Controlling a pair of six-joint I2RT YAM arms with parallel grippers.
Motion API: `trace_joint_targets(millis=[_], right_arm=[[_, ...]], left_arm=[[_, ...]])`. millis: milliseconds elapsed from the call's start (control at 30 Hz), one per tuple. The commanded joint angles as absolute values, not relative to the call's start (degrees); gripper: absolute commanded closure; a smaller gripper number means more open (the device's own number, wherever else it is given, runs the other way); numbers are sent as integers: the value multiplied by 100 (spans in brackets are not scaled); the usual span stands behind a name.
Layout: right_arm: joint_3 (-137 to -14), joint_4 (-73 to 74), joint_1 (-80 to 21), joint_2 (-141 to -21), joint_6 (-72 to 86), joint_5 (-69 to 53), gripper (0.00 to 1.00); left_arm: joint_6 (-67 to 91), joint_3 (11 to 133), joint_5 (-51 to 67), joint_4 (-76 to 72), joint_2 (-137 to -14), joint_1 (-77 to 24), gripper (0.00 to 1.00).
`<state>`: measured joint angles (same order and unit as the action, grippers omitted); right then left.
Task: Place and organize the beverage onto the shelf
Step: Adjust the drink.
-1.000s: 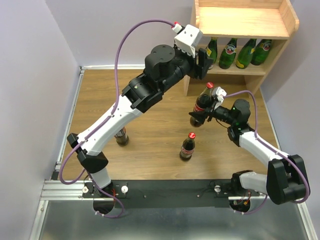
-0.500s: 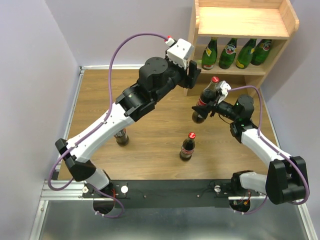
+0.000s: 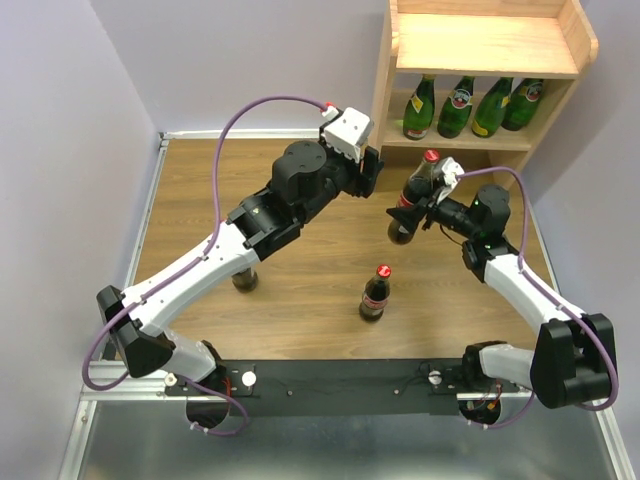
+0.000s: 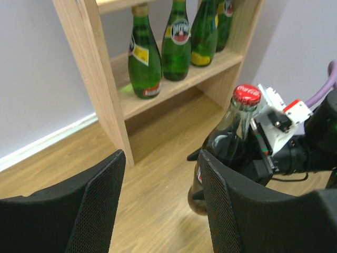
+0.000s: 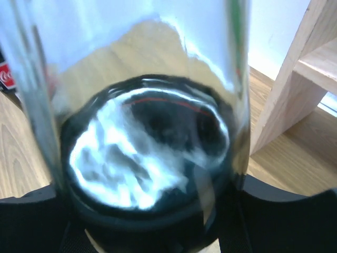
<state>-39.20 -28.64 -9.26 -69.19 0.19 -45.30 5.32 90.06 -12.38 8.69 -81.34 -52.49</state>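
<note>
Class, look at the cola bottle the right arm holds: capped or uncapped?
Capped. A red cap sits on the neck of the cola bottle, plain in the left wrist and top views.

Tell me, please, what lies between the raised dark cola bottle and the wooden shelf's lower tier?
Only bare wooden tabletop separates the red-capped dark cola bottle from the light wooden shelf; the left wrist view shows it.

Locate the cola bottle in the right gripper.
Top view, right of centre: the cola bottle sits clamped in the right gripper, just in front of the shelf's left side panel, with the green bottles on the lower tier behind it.
</note>
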Motion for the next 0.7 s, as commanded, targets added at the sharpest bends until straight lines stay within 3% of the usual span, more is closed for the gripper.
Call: trace_joint_targets(millis=[0,667], right_arm=[[-3973,-3489,-905,-6732,-386,-4421,99],[-3604,-3630,-905,-7444,-782,-4570,99]], left_arm=[[492,8798,-1160,554,-8139,-5229,34],[545,8165,-738,-158,-8332,-5212,33]])
